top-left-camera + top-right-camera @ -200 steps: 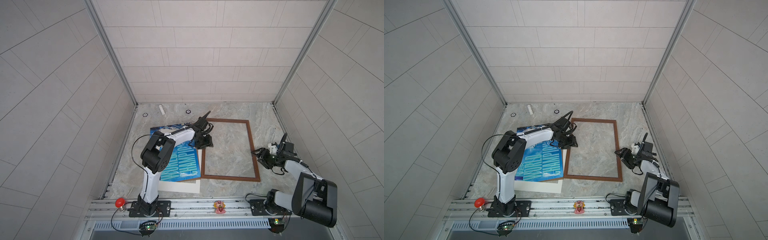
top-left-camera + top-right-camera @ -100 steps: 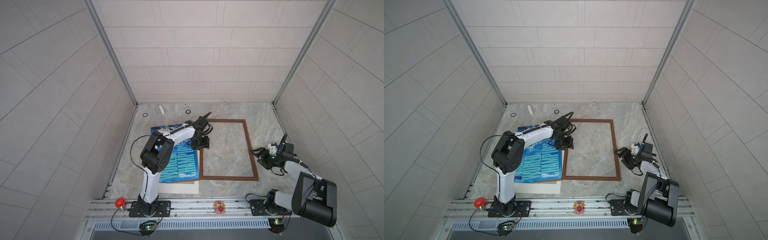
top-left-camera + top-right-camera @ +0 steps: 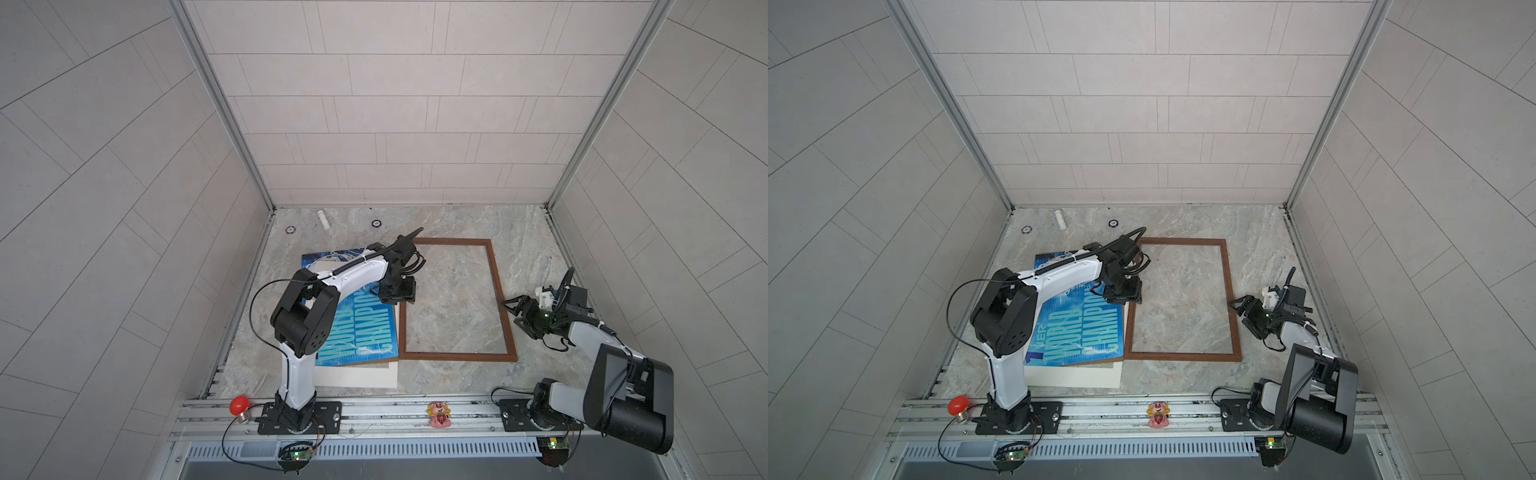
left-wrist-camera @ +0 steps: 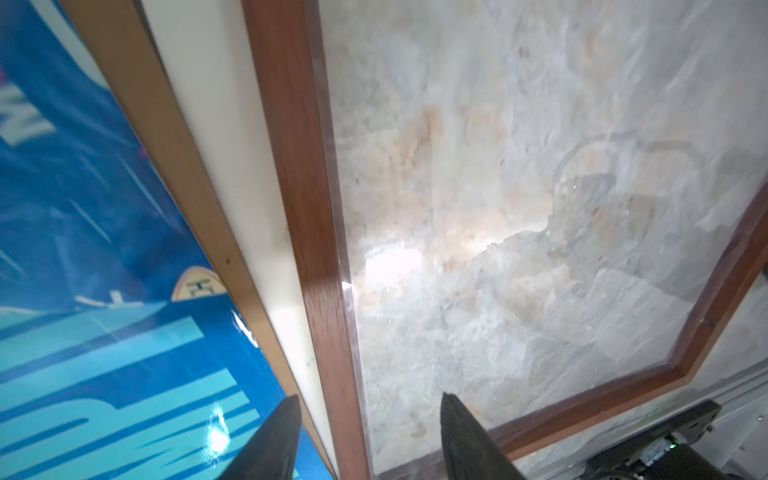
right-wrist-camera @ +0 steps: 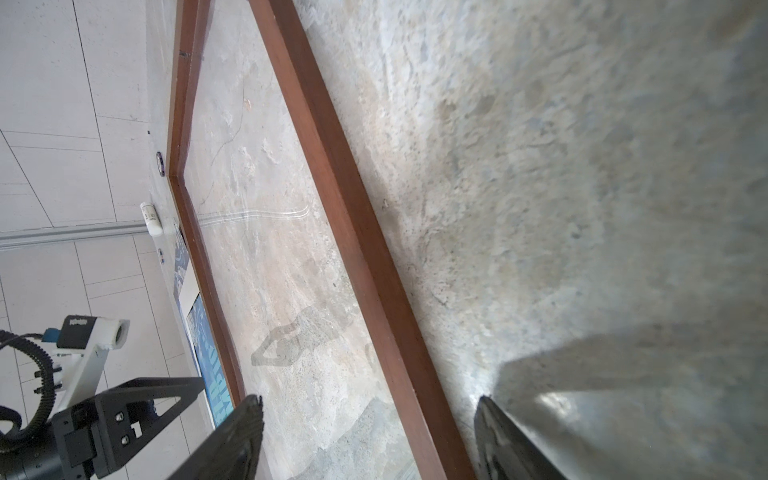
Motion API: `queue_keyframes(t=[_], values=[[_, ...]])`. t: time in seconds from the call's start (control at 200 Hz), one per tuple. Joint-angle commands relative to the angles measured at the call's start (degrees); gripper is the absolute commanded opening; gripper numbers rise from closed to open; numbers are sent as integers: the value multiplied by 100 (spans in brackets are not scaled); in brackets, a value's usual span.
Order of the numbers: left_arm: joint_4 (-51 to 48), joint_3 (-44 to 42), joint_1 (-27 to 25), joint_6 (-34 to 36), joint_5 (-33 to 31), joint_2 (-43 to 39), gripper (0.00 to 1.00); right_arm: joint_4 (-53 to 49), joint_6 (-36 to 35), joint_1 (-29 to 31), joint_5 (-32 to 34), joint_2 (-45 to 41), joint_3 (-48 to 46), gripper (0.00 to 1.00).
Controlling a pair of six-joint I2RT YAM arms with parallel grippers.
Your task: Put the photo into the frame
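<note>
Photo [image 3: 1084, 328] lettered "WORLD CHAMPION", beside frame [image 3: 1183, 356], left jaws spread over one rail, right jaws spread over opposite rail

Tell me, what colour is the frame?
The frame is reddish-brown wood with a visible grain; the left wrist view shows it best.
</note>
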Motion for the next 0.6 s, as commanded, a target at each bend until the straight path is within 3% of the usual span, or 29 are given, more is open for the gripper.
queue_keyframes(t=[0.0,0.21,0.595], values=[[-169,-331,-328,-97,166,-284,56,-74,-102,-25,-15,-10,-66,76],[-68,-721,-832,-427,51,-497,53,-60,-82,-12,-34,-7,-65,76],[251,-1127,-1063,-756,-59,-409,50,-37,-64,-12,-81,-37,-94,75]])
